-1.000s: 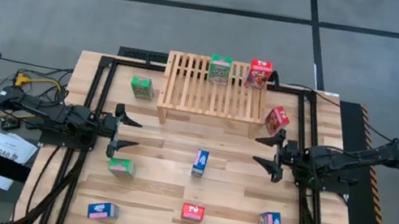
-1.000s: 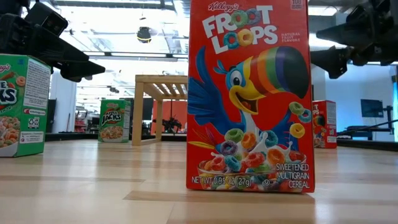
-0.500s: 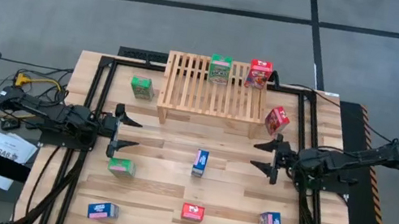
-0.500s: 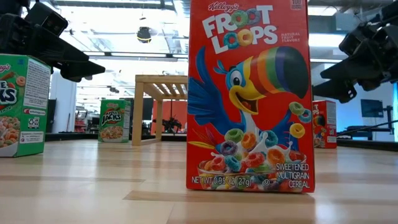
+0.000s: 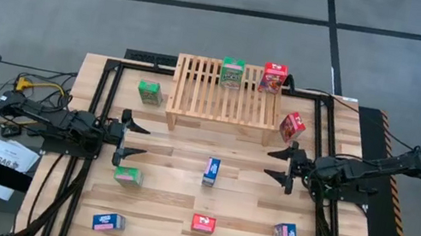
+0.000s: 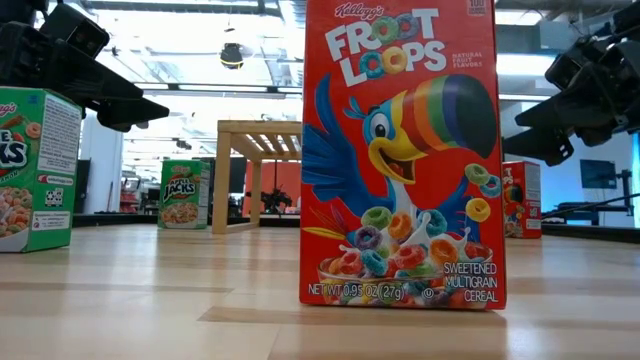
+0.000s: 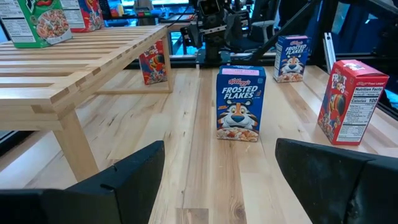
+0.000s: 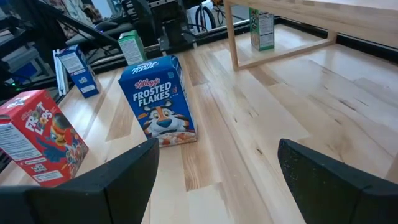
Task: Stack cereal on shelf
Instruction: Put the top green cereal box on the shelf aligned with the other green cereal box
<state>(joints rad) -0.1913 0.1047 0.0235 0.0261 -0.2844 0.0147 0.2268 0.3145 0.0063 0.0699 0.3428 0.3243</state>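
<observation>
Flanking glossy blue carton (image 5: 211,171), splayed dark grippers; slatted pale-wood shelf (image 5: 223,94).

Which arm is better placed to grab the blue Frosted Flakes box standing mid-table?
Right, narrowly: its open tool sits somewhat nearer the blue Frosted Flakes box than the left tool, also open.
</observation>
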